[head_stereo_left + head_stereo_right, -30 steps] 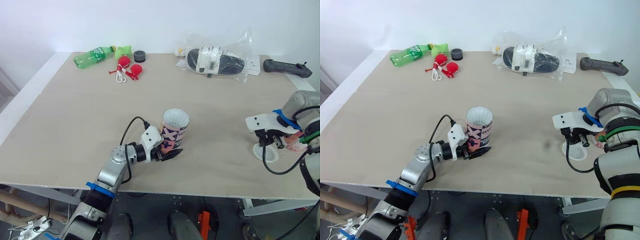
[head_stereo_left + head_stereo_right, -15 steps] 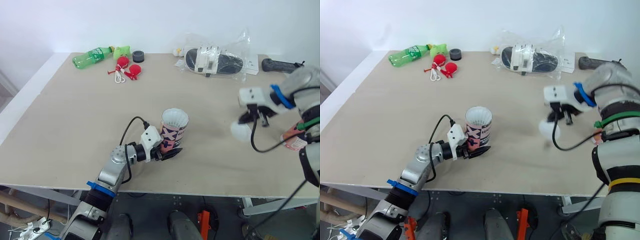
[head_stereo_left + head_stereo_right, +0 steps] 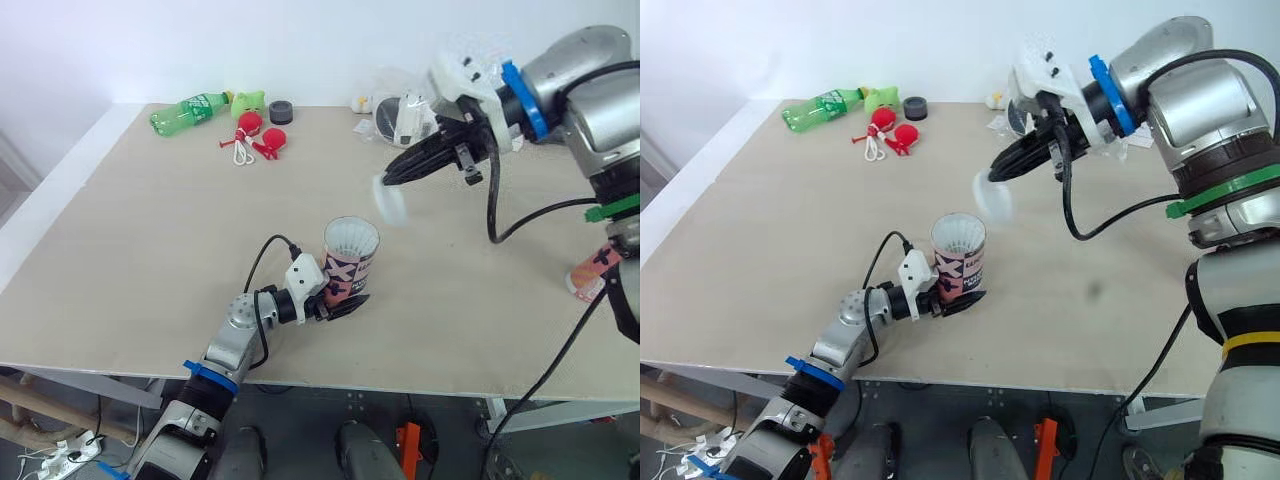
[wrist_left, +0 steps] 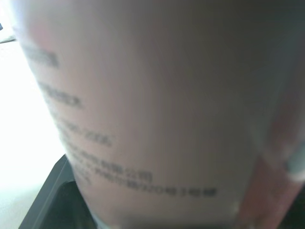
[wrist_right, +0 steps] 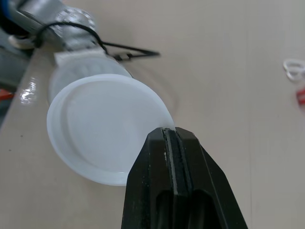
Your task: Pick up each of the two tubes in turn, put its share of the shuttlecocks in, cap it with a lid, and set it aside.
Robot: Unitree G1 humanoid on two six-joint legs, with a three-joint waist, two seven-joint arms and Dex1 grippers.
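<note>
Step in hand: capping the first tube. My left claw is clamped on the lower part of the tube, which stands upright on the table just below the centre of the frame. Its mouth is uncovered, and the white showing there I take to be shuttlecock feathers. My right claw is pressed together on the rim of the white lid, pinching it at one edge only. The lid hangs in the air, tilted, above and slightly right of the tube mouth, and clear of it. Judgement on the next move: bring the lid down and leftward until it is centred over the mouth, level it, then press it on while the left claw braces the tube. The edge pinch may let the lid pivot under pressure. A pink item at the right edge of the frame I take for the second tube; I cannot tell whether it is filled or capped.
</note>
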